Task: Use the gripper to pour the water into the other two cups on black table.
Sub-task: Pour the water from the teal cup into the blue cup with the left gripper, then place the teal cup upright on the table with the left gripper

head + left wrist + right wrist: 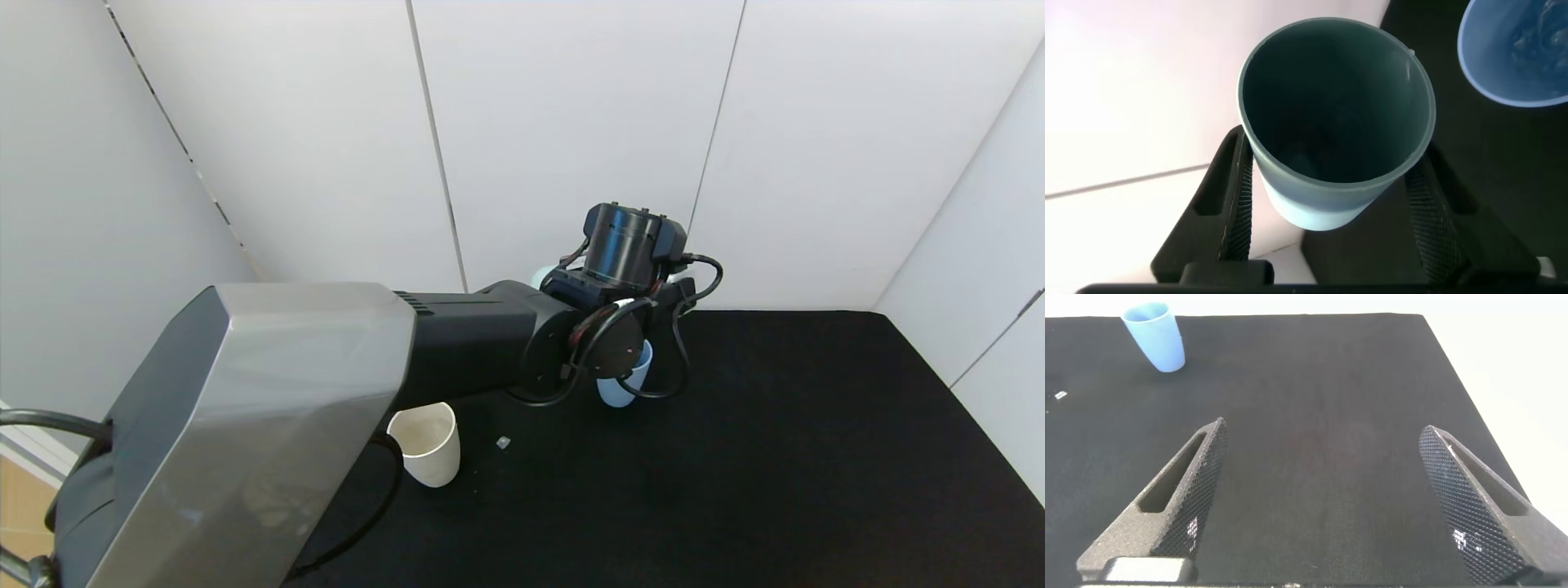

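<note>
Left arm (pixel 457 343) over black table (pixel 775 457), cream cup (pixel 426 443), blue cup (pixel 624 377)

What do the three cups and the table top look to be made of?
Teal-green cup, held in the left claw: probably matte plastic, going by its thin, even rim and dull sheen. Light blue cup and cream-white cup: smooth and opaque, probably the same plastic, though ceramic cannot be excluded. Black table: covered in matte cloth or felt with a fine woven grain.
</note>
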